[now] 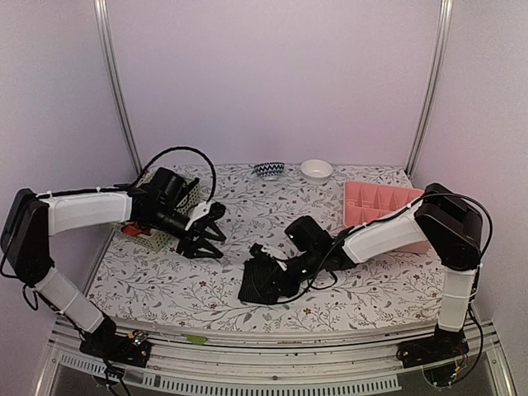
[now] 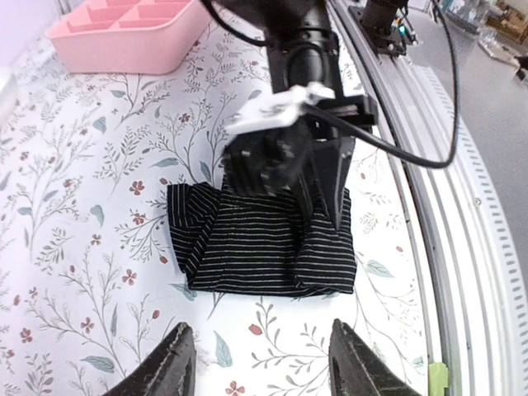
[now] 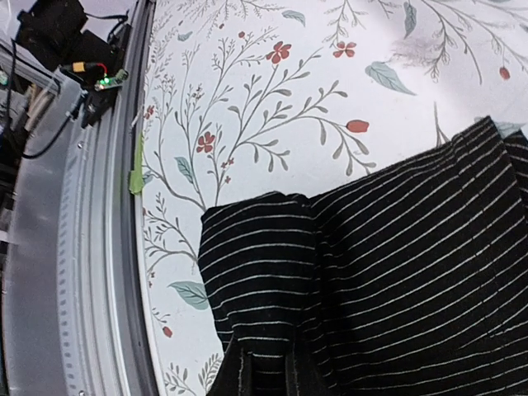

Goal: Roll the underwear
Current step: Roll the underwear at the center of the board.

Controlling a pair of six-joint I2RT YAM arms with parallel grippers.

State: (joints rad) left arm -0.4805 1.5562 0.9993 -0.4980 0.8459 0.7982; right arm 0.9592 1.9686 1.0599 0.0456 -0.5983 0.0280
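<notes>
**Top view.** The black underwear (image 1: 262,282) lies bunched on the floral table (image 1: 165,280), centre, near the front edge. The right gripper (image 1: 280,266) is down on its right side. The left gripper (image 1: 208,239) hangs to the left, apart from the garment.
- Pink tray (image 1: 381,202): has dividers, sits back right, partly behind the right forearm.
- Pale green basket (image 1: 191,191): back left, mostly hidden by the left arm. A red-orange garment (image 1: 132,231) shows at its near-left side; I cannot tell whether it is in the basket or beside it.
- Blue-patterned bowl (image 1: 268,170) and white bowl (image 1: 316,170): at the back edge, insides not visible.

**Left wrist view.** This view adds detail the top view lacks. The underwear (image 2: 256,247) has thin pale stripes and is folded into a rough rectangle. The right gripper (image 2: 285,177) is clamped on a fold at the garment's right edge. The left fingertips (image 2: 177,363) stand wide apart with nothing between them, short of the cloth. A corner of the tray (image 2: 124,33) shows at top left, its compartments facing up.

**Right wrist view.** This is a close view of the stripes. The cloth (image 3: 371,272) is drawn into a pinched ridge at the bottom edge of the frame. This view shows a green tape strip (image 3: 136,165) on the table rim and a lit green lamp (image 3: 103,82) beyond it. No lettering is large enough to read.
</notes>
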